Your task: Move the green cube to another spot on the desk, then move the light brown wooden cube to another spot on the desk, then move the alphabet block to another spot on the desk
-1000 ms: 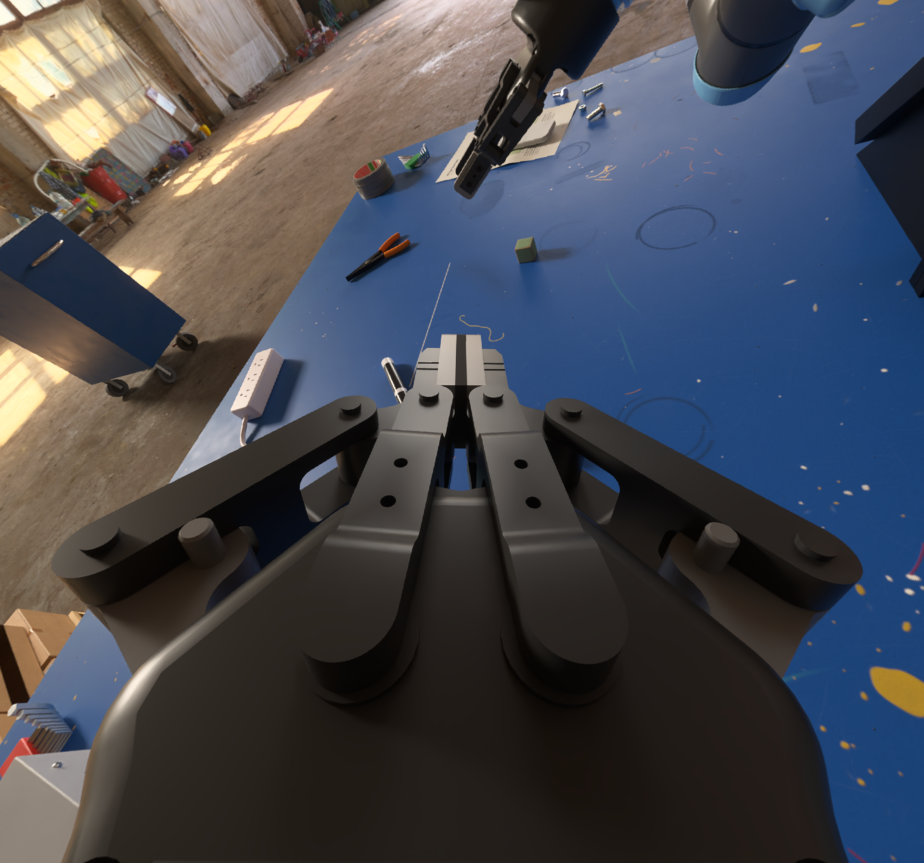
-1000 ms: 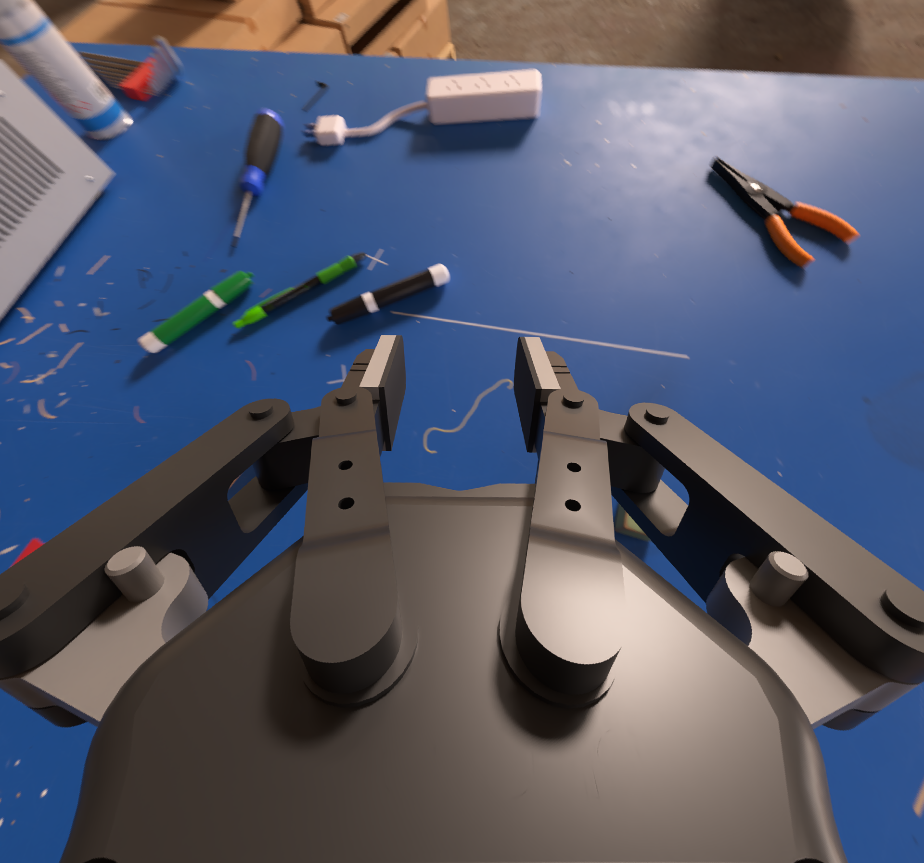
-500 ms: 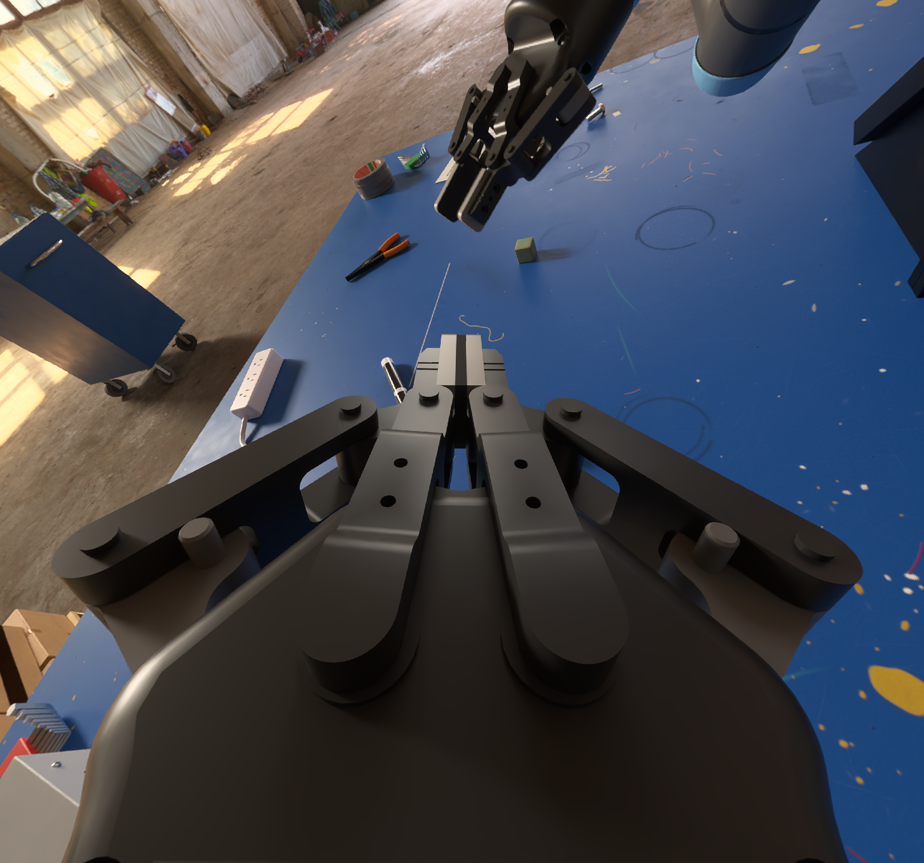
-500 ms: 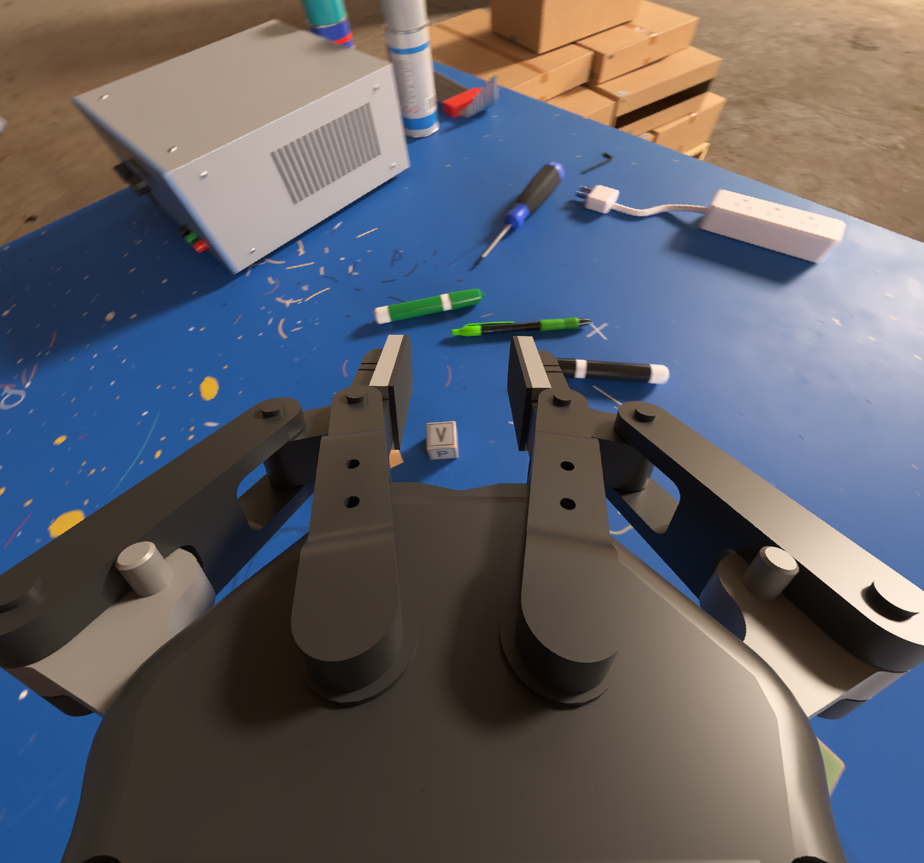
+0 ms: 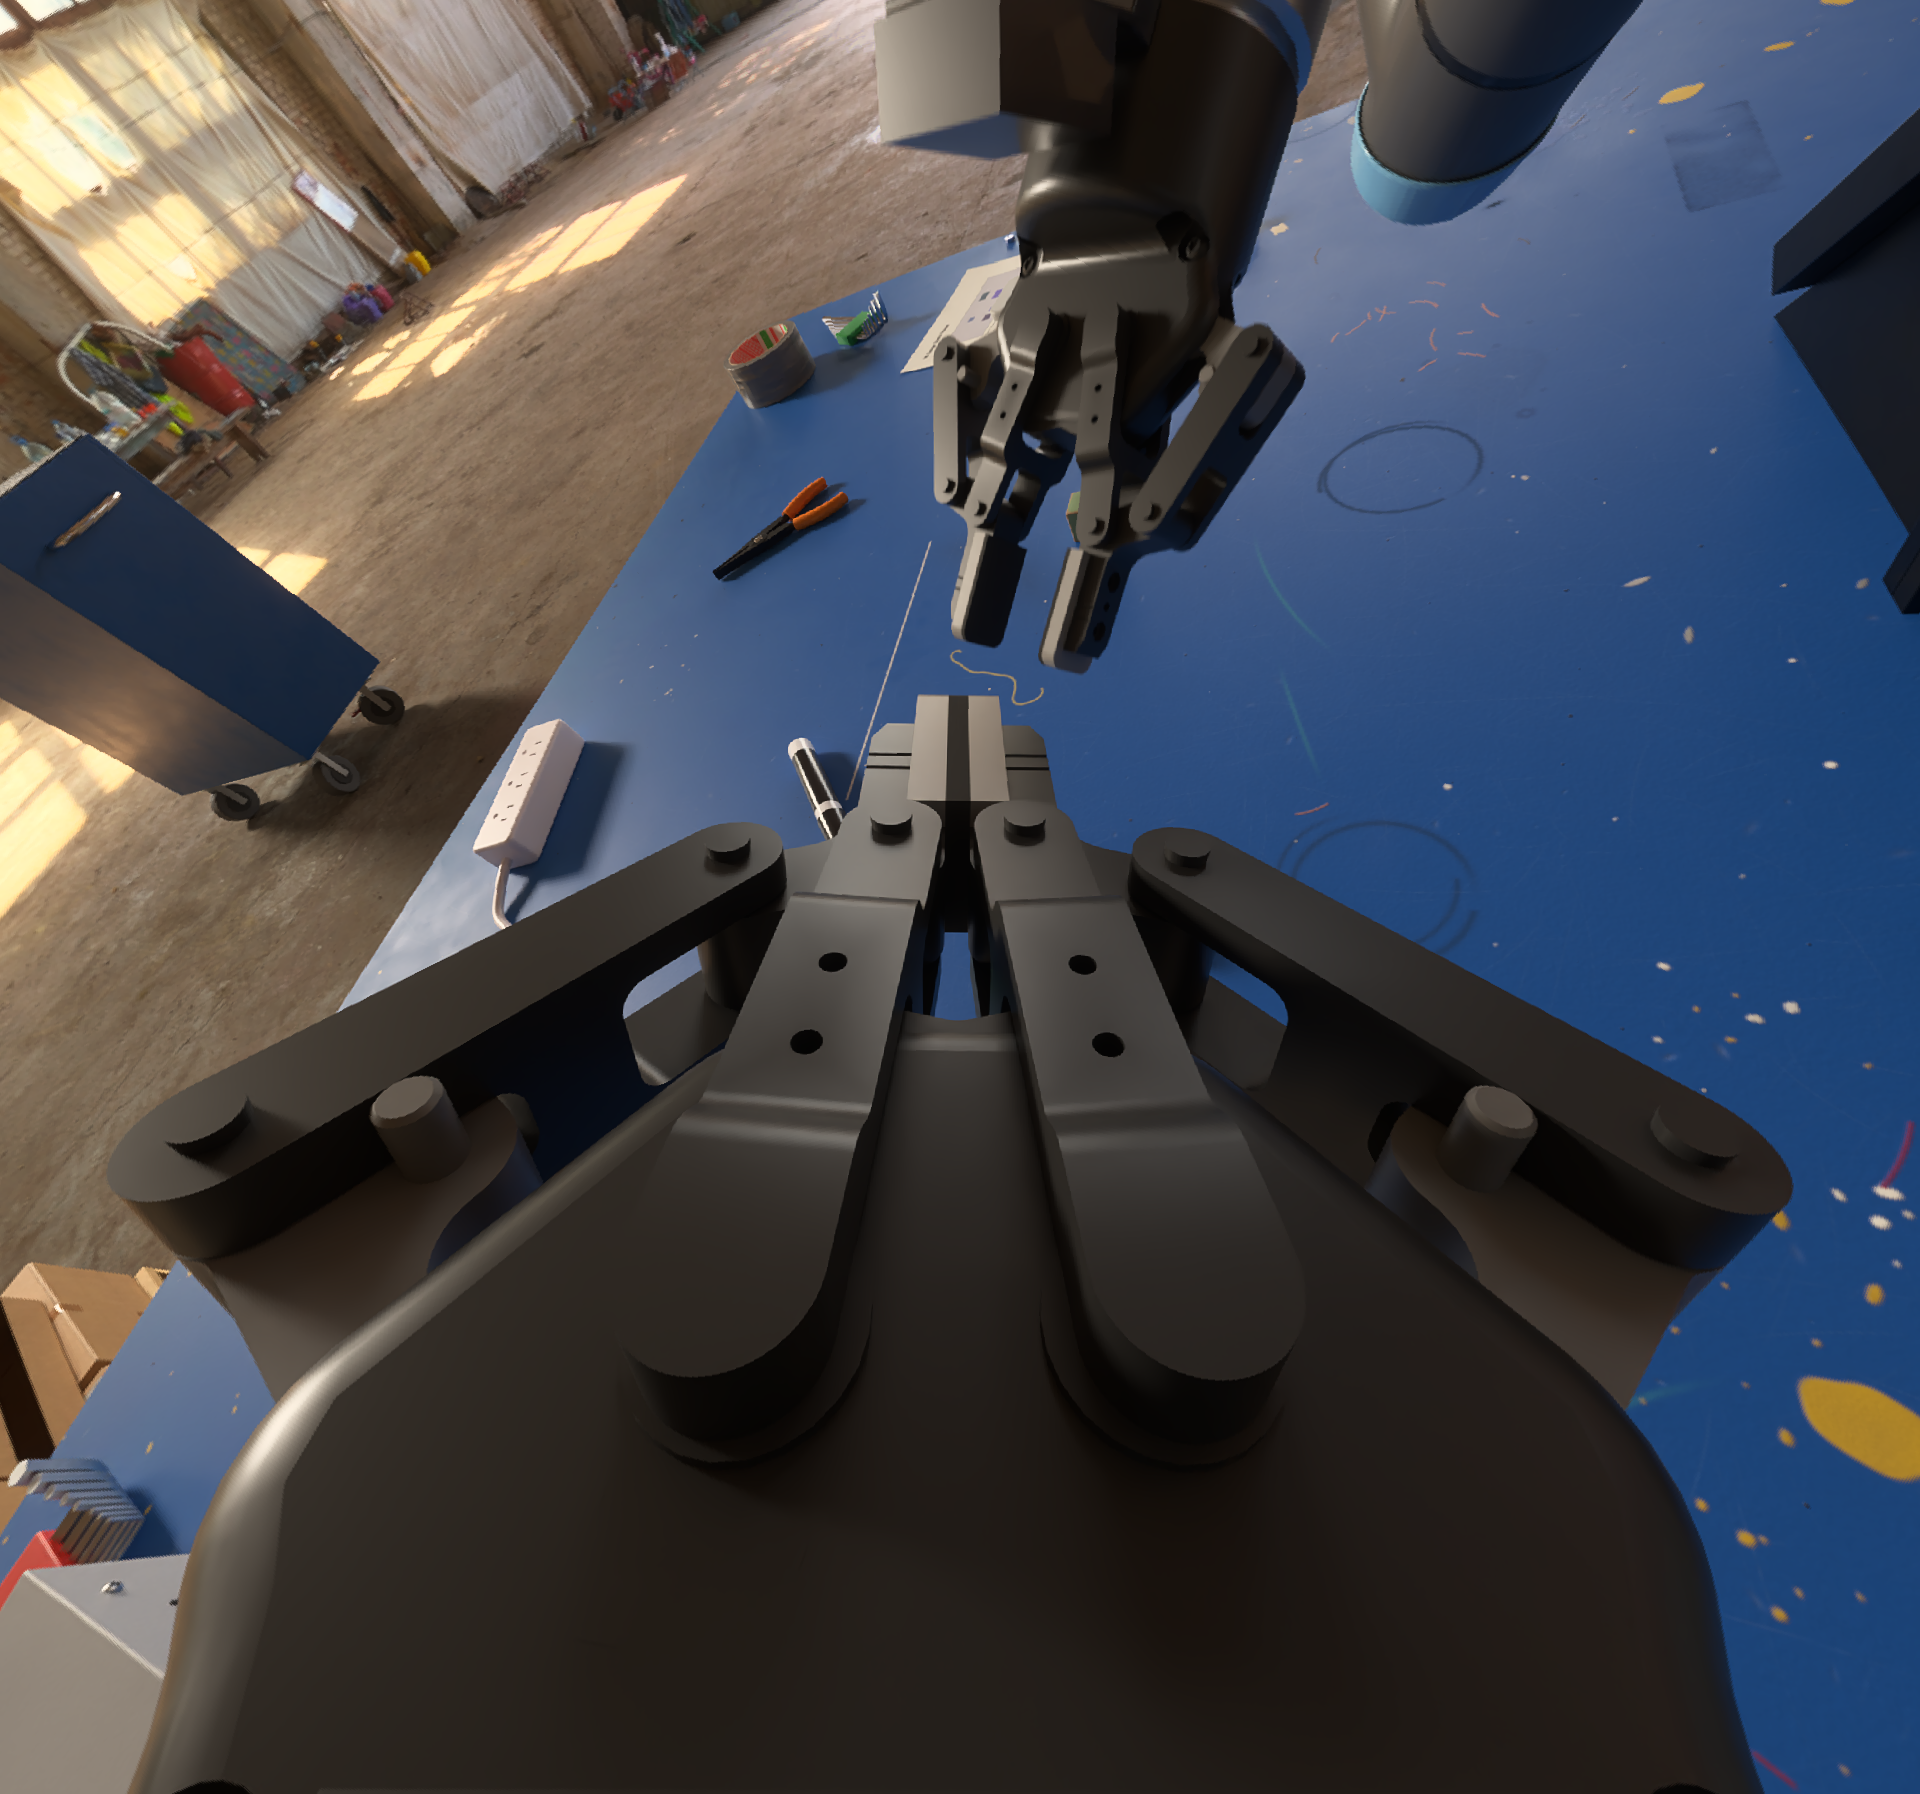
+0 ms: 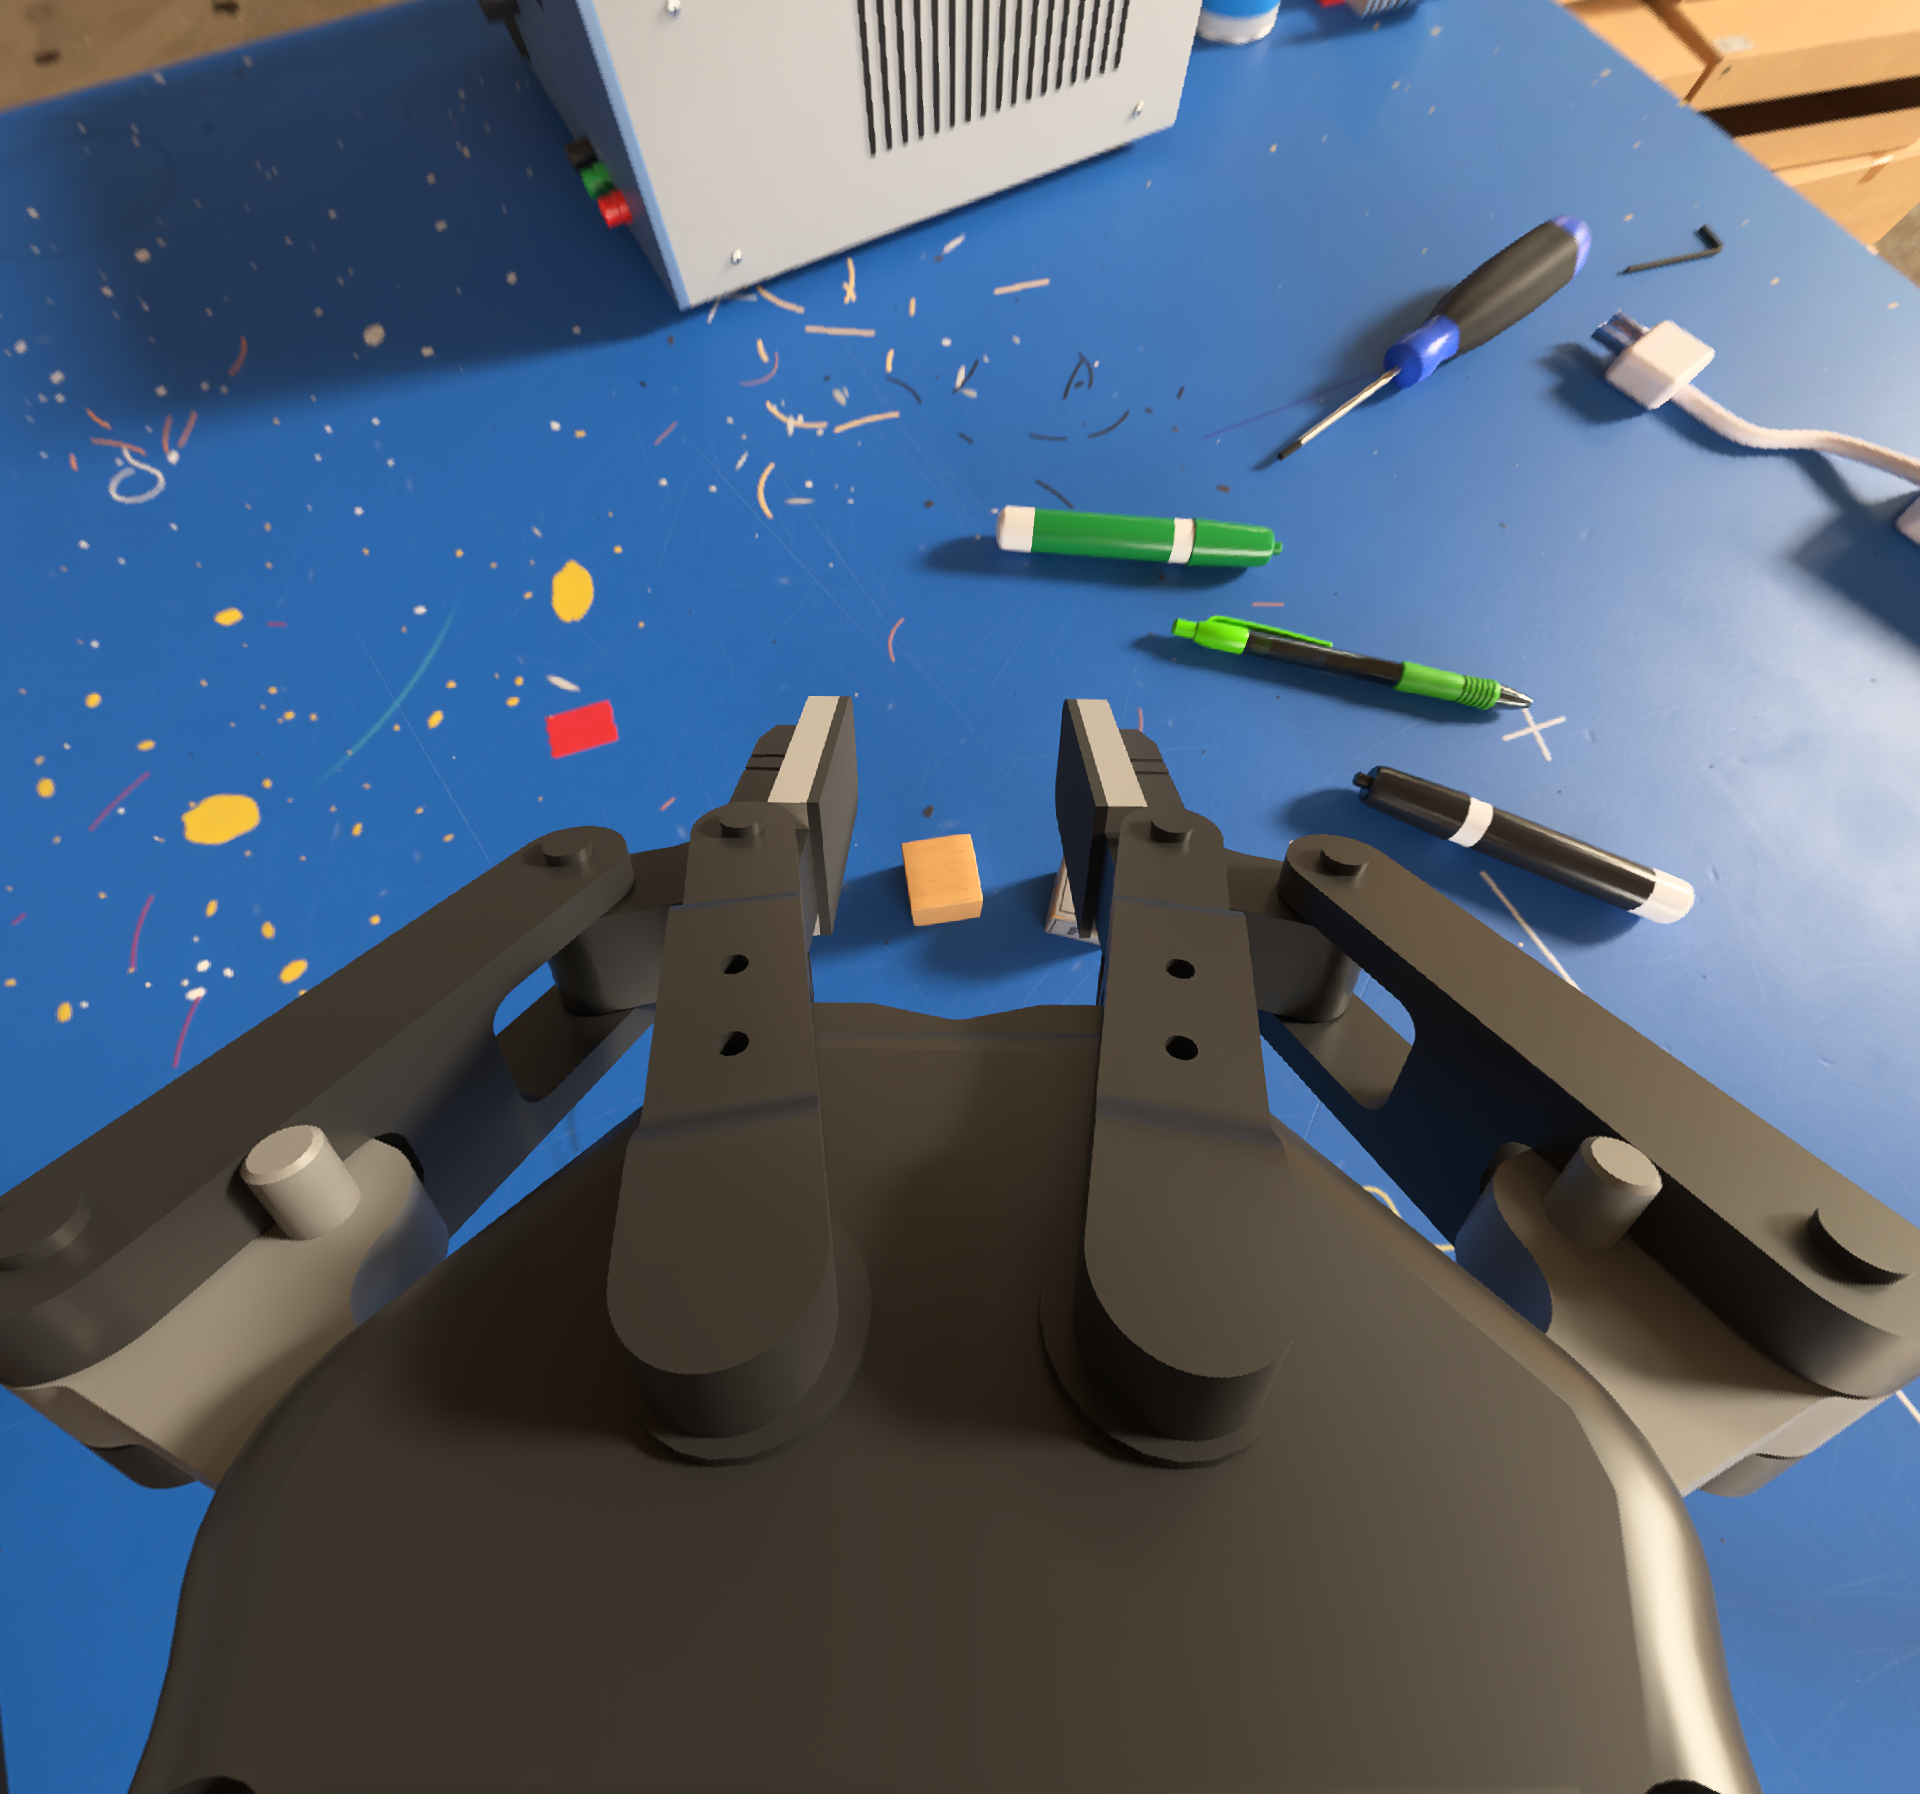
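Observation:
The light brown wooden cube (image 6: 941,878) lies on the blue desk (image 6: 343,539), seen between the open fingers of my right gripper (image 6: 956,757), which hovers above it and holds nothing. The alphabet block (image 6: 1060,905) sits just right of that cube, mostly hidden behind my right fingertip (image 6: 1093,757). In the left wrist view my left gripper (image 5: 958,747) is shut and empty, low over the desk. The right gripper (image 5: 1023,638) hangs open just beyond it. The green cube (image 5: 1073,503) shows only as a sliver behind those fingers.
A grey vented box (image 6: 883,61) stands at the back. A green marker (image 6: 1138,536), green pen (image 6: 1351,664), black marker (image 6: 1527,845) and screwdriver (image 6: 1475,310) lie to the right. Pliers (image 5: 784,529), a tape roll (image 5: 769,362) and a power strip (image 5: 530,788) lie near the desk edge.
My right gripper swung from over the markers to above the wooden cube, staying open; in the left wrist view it came closer and now covers the green cube. My left gripper has not moved.

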Controlling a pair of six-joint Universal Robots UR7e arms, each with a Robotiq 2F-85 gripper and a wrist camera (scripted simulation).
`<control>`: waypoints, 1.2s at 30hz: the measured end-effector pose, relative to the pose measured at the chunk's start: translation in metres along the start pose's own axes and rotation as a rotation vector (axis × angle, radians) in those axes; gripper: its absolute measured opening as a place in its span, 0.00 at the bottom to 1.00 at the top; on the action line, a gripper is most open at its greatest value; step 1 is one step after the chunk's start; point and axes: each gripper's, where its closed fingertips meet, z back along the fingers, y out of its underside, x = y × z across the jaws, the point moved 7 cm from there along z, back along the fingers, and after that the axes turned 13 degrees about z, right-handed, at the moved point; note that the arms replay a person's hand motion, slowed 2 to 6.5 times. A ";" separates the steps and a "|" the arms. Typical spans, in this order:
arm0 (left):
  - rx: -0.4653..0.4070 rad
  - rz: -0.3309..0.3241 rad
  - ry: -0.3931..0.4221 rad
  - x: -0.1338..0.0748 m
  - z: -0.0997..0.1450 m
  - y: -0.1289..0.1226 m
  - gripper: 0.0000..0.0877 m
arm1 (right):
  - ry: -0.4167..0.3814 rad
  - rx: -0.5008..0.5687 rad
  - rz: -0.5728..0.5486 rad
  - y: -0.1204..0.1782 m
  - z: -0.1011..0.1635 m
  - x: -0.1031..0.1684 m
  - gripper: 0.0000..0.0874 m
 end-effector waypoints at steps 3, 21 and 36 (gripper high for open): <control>0.002 0.000 0.000 0.000 0.000 0.000 0.00 | -0.012 0.051 0.015 0.002 -0.011 0.003 0.41; 0.012 -0.010 0.003 -0.002 -0.001 0.000 0.00 | -0.111 0.259 0.115 0.023 -0.066 0.019 0.46; 0.018 -0.014 0.007 -0.003 -0.001 0.001 0.00 | -0.145 0.400 0.198 0.043 -0.089 0.026 0.48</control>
